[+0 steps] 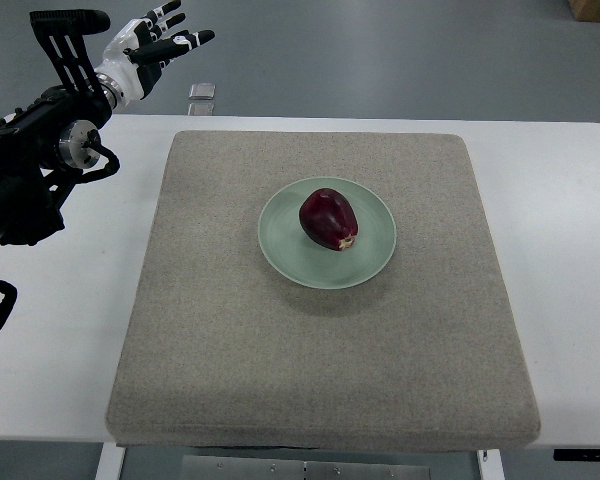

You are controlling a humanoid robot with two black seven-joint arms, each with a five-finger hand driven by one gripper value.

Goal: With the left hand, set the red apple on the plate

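Top view shows the apple [329,218] lying tilted on the plate [373,262], left hand [155,45] spread, empty, well away; any desk [70,330] jolt might roll it off.

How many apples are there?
1. The dark red apple lies on the pale green plate, in the middle of the grey mat. Nothing in view could hide another one.
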